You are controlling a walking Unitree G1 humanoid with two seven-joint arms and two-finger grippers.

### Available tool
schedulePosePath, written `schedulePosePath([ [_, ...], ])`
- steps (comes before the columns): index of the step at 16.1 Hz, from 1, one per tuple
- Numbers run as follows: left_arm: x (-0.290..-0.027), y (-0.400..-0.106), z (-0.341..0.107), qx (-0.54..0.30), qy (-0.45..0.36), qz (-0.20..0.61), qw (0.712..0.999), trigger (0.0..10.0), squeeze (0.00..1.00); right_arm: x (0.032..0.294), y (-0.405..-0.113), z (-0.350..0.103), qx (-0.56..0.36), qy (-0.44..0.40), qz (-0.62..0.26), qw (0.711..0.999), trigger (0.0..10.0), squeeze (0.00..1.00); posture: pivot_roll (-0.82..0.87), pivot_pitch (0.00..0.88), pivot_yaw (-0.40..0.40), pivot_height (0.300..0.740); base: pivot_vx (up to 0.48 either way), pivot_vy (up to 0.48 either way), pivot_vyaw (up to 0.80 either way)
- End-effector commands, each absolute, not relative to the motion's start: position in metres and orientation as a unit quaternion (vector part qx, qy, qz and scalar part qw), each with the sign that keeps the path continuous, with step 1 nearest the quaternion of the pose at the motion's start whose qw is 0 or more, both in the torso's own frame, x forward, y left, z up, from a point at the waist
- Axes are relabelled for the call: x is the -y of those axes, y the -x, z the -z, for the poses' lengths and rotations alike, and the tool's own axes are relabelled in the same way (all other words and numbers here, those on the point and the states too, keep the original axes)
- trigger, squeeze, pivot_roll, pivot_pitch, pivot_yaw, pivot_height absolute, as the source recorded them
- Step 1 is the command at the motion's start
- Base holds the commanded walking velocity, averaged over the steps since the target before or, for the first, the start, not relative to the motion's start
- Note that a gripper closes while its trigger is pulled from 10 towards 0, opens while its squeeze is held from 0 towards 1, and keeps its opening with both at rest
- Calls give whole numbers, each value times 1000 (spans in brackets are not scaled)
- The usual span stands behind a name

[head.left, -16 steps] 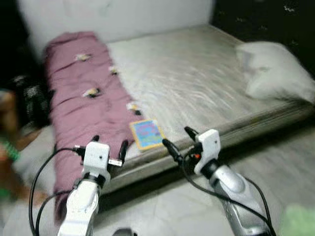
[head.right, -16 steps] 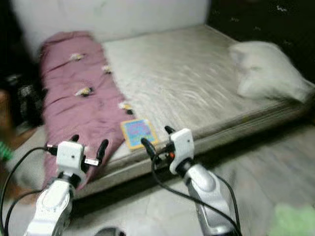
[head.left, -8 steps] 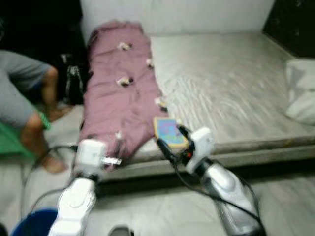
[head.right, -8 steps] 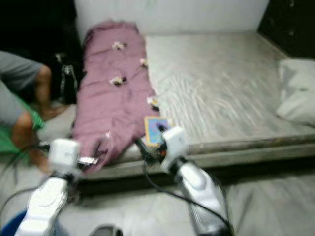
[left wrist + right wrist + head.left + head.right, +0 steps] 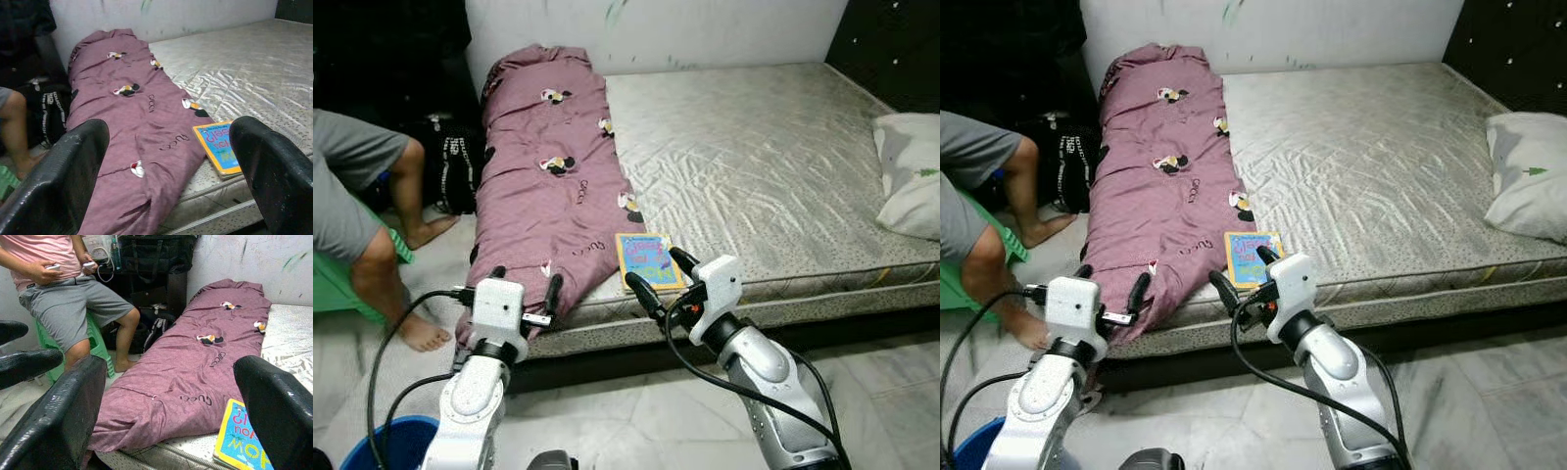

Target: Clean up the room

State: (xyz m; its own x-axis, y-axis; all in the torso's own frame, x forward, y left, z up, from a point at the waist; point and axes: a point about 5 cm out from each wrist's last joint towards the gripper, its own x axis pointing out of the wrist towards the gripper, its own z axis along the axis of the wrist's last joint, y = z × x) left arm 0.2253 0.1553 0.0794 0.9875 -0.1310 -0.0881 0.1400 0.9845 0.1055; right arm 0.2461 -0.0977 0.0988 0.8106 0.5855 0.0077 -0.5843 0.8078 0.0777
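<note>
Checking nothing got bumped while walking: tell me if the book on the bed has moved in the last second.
No. The book still lies at the front edge of the mattress, right beside the purple blanket; only the camera turned.

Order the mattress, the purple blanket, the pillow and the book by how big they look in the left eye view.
1. mattress
2. purple blanket
3. pillow, partly cut off by the picture edge
4. book
</note>
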Motion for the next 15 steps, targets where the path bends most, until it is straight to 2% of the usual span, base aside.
schedulePosePath([
  [1,-157,-226,-82,-39,-57,69,995,10000,0,97,-246,-99,-8,-40,-309,950,10000,0,-32,0,-13,740,0,285,0],
  [9,-157,-227,-81,-44,-58,70,995,10000,0,97,-246,-99,-11,-45,-309,950,10000,0,-31,0,-12,740,0,348,0],
  [15,-157,-228,-81,-43,-59,75,995,10000,0,96,-246,-99,-11,-44,-309,950,10000,0,-32,0,-10,740,0,467,0],
])
